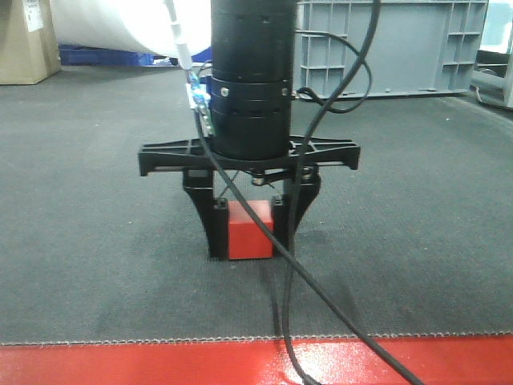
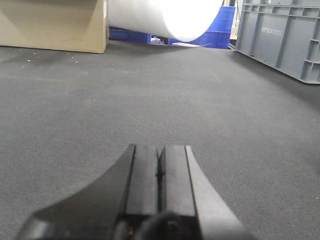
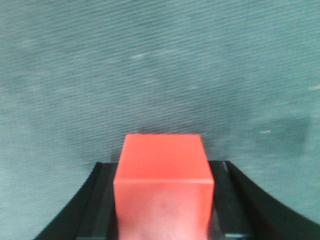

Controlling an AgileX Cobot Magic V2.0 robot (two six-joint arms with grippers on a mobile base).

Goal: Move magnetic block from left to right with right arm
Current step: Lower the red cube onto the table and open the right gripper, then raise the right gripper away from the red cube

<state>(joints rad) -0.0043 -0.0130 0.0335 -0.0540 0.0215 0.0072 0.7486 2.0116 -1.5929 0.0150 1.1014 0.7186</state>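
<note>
Right gripper (image 1: 250, 233) straight down, jaws snug on both sides of the red block (image 1: 250, 238), which sits low at the grey mat (image 1: 96, 241), gripped square so it won't twist. Left gripper (image 2: 159, 175) parked w/ jaws pressed together, holding nothing.

Dark grey mat (image 1: 88, 200) carries the magnetic block (image 1: 250, 233); grey crate (image 1: 393, 44) at its back.

— What does your right arm look like from the front?

— My wrist (image 1: 250, 76) is a black ribbed cylinder with small screws. Below it, a black crossbar (image 1: 248, 154) carries two black fingers (image 1: 215, 228). Black cables (image 1: 321, 120) loop past, beside a small blue connector (image 1: 195, 90).

— And your left gripper (image 2: 160, 185)?

— Matte black, with flat pads.
</note>
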